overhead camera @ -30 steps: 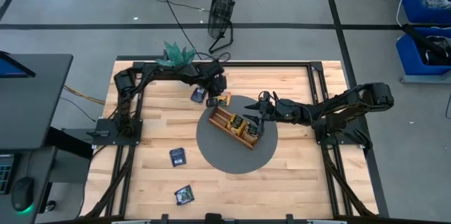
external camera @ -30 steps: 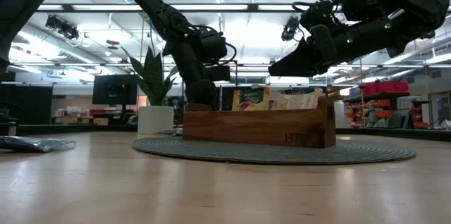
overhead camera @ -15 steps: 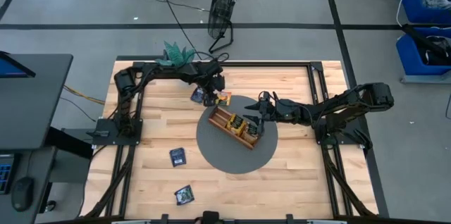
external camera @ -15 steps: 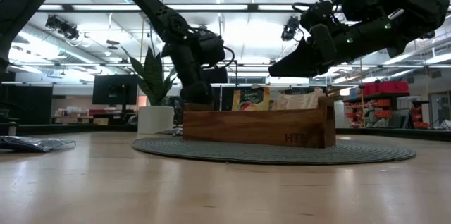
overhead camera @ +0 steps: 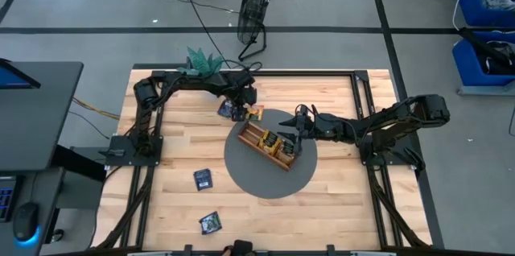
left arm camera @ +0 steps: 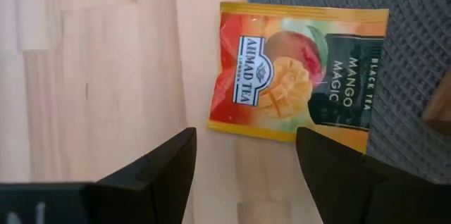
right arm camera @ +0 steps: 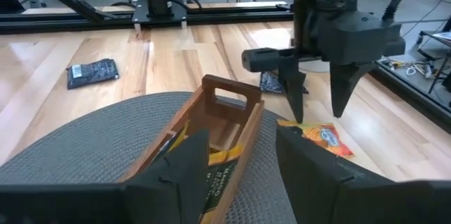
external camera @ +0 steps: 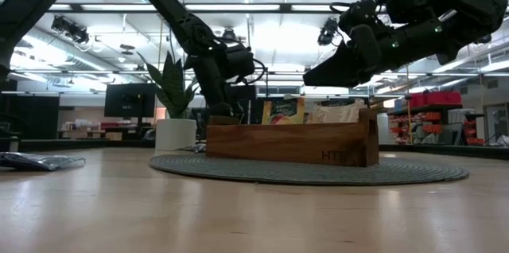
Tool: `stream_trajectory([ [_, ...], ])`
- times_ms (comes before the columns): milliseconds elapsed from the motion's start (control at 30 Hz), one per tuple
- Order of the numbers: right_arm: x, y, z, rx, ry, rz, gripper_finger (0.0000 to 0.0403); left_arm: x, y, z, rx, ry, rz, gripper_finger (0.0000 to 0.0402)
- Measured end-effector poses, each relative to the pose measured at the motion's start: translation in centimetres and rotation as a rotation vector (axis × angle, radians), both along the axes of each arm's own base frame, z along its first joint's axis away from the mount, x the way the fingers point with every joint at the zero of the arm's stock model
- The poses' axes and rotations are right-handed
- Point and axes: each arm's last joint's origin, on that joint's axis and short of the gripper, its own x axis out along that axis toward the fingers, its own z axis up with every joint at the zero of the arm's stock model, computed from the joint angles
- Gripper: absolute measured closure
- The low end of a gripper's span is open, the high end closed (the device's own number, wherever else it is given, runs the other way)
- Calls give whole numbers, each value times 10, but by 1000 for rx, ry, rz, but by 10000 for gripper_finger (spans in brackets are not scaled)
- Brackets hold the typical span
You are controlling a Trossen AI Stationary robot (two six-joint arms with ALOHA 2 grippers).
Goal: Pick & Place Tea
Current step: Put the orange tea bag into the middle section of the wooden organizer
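Note:
An orange tea sachet (left arm camera: 299,69) lies flat, one side on the bare wood and the other on the edge of the grey round mat (overhead camera: 269,177). My left gripper (left arm camera: 243,146) hangs open just above it, touching nothing, and shows in the right wrist view as the left gripper (right arm camera: 317,94). A wooden divided tray (overhead camera: 269,145) stands on the mat with several sachets (external camera: 284,111) upright in it. My right gripper (right arm camera: 241,139) hovers open over the tray's right end. A dark blue sachet (overhead camera: 227,109) lies beside the left gripper.
Two more dark sachets (overhead camera: 203,179) (overhead camera: 211,222) lie on the wood toward the near left. A potted plant (overhead camera: 201,61) stands at the far left corner. The tray's handle (right arm camera: 229,94) rises at its far end. Black frame rails border the table.
My left gripper has opened over the orange sachet and shifted slightly down. The sachet lies where it was. My right arm has kept still.

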Motion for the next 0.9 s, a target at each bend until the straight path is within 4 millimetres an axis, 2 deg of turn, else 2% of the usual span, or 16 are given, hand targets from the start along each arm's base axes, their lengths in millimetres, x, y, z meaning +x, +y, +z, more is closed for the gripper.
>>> stream_trajectory([
  [300, 0, 0, -1, 1, 11, -2, 230, 0, -6, -1, 9, 29, -71, 169],
  [600, 1, -3, 3, 9, -35, -15, 230, -1, -10, 1, -18, 43, -21, 206],
  [767, 6, -20, 11, 115, -63, -87, 230, 1, -9, 4, -8, 22, -13, 216],
  [900, 15, -42, 18, 232, 35, -127, 230, 4, -6, 5, 16, -13, 28, 215],
])
